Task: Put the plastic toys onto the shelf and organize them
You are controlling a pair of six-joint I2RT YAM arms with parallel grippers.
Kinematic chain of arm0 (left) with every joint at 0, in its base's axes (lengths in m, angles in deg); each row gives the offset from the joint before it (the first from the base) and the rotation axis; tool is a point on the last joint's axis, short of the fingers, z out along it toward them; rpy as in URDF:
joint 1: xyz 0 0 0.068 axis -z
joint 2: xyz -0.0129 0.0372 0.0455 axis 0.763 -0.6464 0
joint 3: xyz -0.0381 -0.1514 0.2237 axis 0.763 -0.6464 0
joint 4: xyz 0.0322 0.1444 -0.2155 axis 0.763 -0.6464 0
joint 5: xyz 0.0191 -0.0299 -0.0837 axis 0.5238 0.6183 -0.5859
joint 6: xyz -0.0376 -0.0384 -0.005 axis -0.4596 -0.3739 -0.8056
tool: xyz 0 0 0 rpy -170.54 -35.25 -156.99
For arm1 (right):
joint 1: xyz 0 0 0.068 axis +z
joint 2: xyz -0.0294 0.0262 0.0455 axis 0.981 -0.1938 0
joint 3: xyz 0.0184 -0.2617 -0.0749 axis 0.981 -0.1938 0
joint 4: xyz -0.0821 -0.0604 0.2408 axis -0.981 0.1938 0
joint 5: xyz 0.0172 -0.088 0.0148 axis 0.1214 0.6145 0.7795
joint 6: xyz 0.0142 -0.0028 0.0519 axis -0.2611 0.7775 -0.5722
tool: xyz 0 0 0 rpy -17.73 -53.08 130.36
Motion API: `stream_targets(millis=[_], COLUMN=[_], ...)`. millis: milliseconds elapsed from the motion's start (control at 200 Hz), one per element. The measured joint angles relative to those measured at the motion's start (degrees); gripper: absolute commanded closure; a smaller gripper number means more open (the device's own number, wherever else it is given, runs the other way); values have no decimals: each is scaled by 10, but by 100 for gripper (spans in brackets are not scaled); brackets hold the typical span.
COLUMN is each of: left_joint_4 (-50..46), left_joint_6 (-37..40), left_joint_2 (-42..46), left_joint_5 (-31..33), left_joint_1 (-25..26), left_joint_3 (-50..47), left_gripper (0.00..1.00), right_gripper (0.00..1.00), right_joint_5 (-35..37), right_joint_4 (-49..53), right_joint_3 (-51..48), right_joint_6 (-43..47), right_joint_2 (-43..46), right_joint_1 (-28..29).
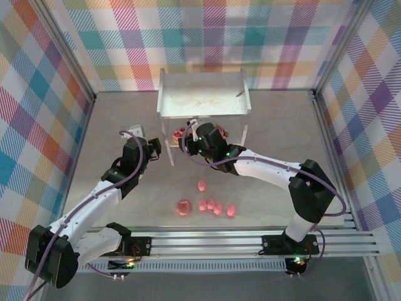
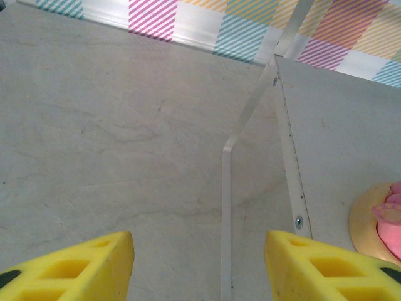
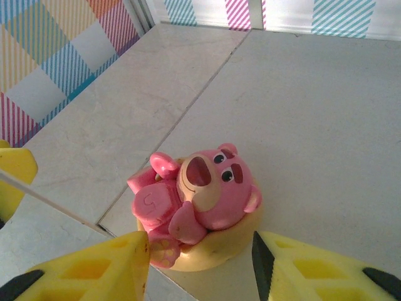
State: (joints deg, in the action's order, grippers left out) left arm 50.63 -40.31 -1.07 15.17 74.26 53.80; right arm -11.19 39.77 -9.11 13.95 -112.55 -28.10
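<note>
- The pink bear figure (image 3: 200, 194) stands on the shelf (image 1: 203, 100), on its lower tier near the front-left corner.
- The right gripper (image 3: 199, 246) flanks it closely; pinching or freed, I can't tell.
- The left gripper (image 2: 197, 248), spread and empty, hovers nearby.
- Six pink toys (image 1: 211, 204) wait near the front edge of the table (image 1: 263, 207).

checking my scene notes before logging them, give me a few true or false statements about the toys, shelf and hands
1. The left hand is open, with no toy between its fingers. True.
2. The pink donut lies on top of the shelf. False: the pink donut lies on the table near the arm bases, beside other pink toys.
3. A pink bear figure on a yellow base sits between the fingers of the right hand. True.
4. All the toys stand on the shelf's top. False: the shelf top looks bare from above.
</note>
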Motion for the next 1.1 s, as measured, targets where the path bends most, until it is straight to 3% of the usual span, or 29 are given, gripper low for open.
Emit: stream_targets(millis=[715,1105], left_joint_4=[1,1], left_joint_6=[0,0], left_joint_2=[-2,-2], left_joint_5=[0,0], left_joint_1=[0,0], left_joint_3=[0,0], left_gripper=[43,43], right_gripper=[51,51], right_joint_5=[-14,16], right_joint_4=[7,25], right_joint_3=[28,28], right_joint_6=[2,2], right_joint_2=[-13,-17], right_joint_1=[5,5])
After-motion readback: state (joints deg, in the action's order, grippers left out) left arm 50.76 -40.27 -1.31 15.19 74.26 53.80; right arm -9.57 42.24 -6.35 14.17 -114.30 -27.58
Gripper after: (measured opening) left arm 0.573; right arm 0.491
